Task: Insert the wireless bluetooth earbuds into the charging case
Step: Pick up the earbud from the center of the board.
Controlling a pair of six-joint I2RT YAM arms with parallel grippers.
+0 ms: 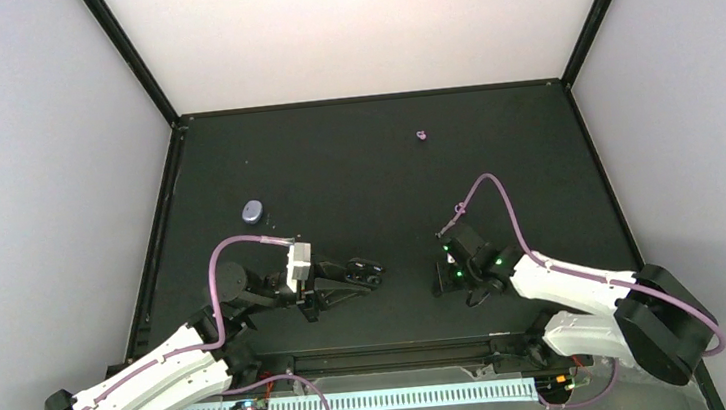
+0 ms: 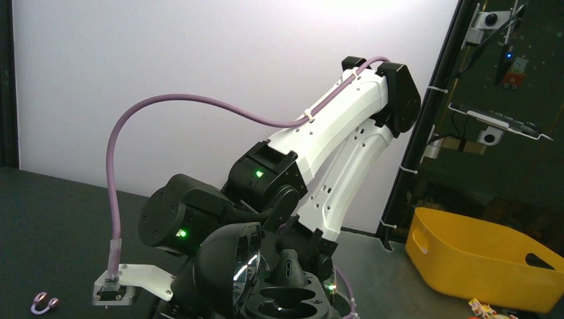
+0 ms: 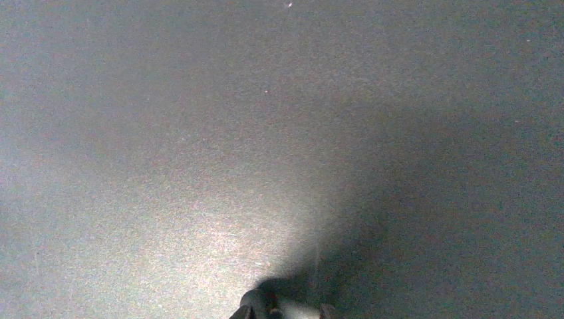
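Jaws' state unreadable on the right arm; closed grey-purple charging case [image 1: 253,212] lies apart from 2 lavender earbuds [image 1: 421,136].

Black table in a pale-walled booth

A matte black table [image 1: 356,175] sits between plain pale walls [image 1: 362,24] joined by black corner posts [image 1: 129,55]; in the left wrist view, a yellow bin [image 2: 479,256] stands beside a dark equipment rack [image 2: 505,100].

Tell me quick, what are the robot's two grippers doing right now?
Left gripper: holding an open black charging case.
Right gripper: holding nothing, low over the bare table; open or closed cannot be told.
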